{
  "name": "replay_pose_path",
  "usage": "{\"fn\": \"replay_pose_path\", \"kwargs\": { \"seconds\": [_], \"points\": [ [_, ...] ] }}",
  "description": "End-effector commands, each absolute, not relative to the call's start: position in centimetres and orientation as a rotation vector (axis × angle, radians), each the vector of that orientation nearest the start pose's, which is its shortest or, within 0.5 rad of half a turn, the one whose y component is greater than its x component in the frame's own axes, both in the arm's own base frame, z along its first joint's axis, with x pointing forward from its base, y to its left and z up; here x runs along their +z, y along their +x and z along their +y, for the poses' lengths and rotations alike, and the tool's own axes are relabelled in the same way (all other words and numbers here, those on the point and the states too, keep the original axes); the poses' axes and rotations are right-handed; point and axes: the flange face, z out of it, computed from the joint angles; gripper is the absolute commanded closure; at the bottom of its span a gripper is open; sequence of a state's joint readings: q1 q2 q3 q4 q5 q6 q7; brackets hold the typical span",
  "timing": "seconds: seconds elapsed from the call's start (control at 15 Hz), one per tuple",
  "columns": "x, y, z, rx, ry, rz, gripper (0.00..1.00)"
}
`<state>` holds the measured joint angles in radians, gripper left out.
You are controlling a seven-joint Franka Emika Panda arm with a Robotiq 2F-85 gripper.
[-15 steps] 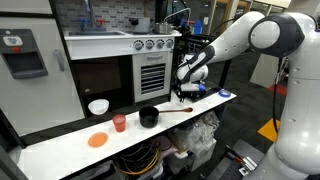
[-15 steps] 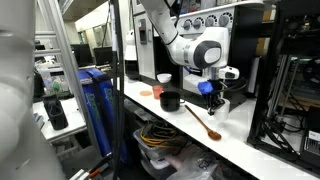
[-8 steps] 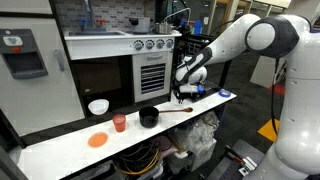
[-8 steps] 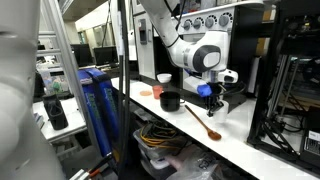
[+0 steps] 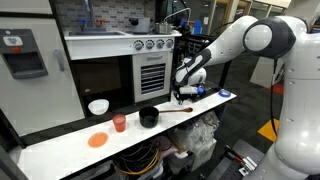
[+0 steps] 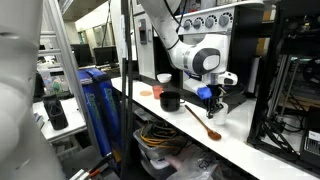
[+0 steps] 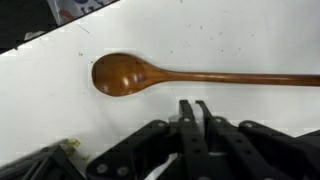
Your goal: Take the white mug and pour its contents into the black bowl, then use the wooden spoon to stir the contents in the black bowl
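Observation:
The wooden spoon (image 7: pixel 130 74) lies flat on the white counter, its bowl to the left and its handle running right in the wrist view. It also shows in both exterior views (image 5: pixel 176 110) (image 6: pixel 200 121), next to the black bowl (image 5: pixel 149 117) (image 6: pixel 170 101). My gripper (image 7: pixel 195 106) hovers just above the counter, beside the spoon and not touching it. Its fingers are shut on a small white cup.
A red cup (image 5: pixel 119 122), a flat orange disc (image 5: pixel 97 140) and a wider white bowl (image 5: pixel 98 106) stand further along the counter. A toy oven (image 5: pixel 150 68) rises behind. A blue item (image 5: pixel 222 94) lies near the counter's end.

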<state>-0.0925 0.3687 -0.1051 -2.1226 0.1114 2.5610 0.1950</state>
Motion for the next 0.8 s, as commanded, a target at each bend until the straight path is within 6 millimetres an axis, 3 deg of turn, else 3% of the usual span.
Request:
{"fn": "replay_pose_path", "kwargs": {
  "seconds": [0.0, 0.73],
  "points": [
    [23.4, 57.6, -11.8, -0.131, -3.015, 0.700, 0.98],
    [22.3, 57.6, -12.0, -0.107, -3.022, 0.682, 0.98]
  ]
}}
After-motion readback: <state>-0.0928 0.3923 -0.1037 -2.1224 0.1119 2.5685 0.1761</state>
